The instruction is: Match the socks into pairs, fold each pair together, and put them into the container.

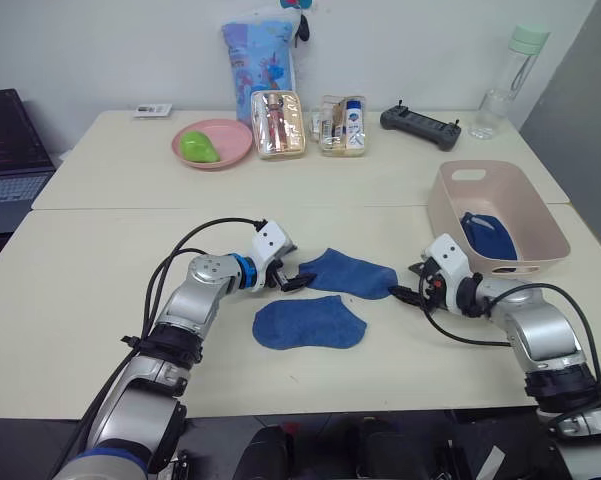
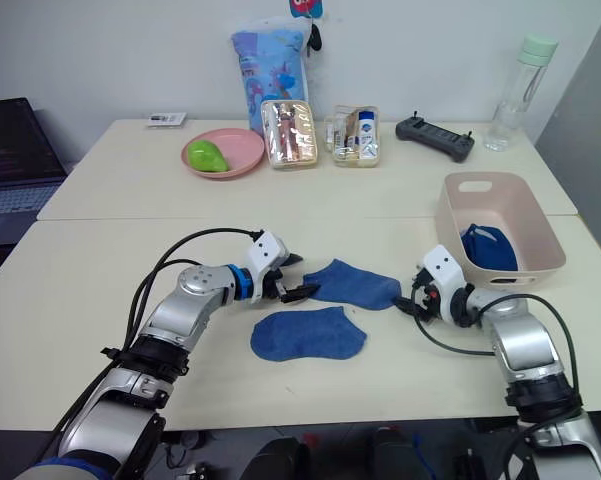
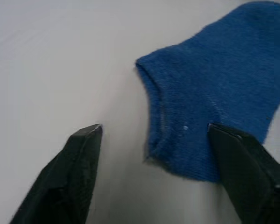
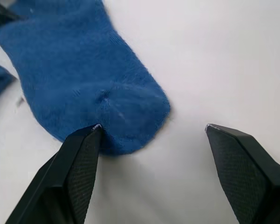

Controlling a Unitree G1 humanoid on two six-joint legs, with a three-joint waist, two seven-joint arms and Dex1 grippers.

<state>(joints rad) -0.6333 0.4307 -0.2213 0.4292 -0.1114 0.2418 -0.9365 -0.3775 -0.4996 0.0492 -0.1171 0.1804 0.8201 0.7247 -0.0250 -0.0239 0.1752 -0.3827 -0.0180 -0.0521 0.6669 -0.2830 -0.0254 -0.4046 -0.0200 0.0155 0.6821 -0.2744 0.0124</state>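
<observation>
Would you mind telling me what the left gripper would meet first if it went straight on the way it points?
Most likely the cuff end of the farther blue sock, lying just ahead of the open left gripper.

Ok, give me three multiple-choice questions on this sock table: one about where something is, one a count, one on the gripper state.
1. Where is the pink tub?
A. By the robot's right arm
B. By its left arm
C. Behind the plate

2. How many blue socks lie flat on the table?
A. One
B. Two
C. Four

3. How is the left gripper?
A. Shut on a sock
B. Open at a sock's cuff
C. Holding the bottle

Answers: 1 A, it sits at the right table edge. 2 B, the far sock and the near sock. 3 B, its fingers are spread around the cuff in the left wrist view.
</observation>
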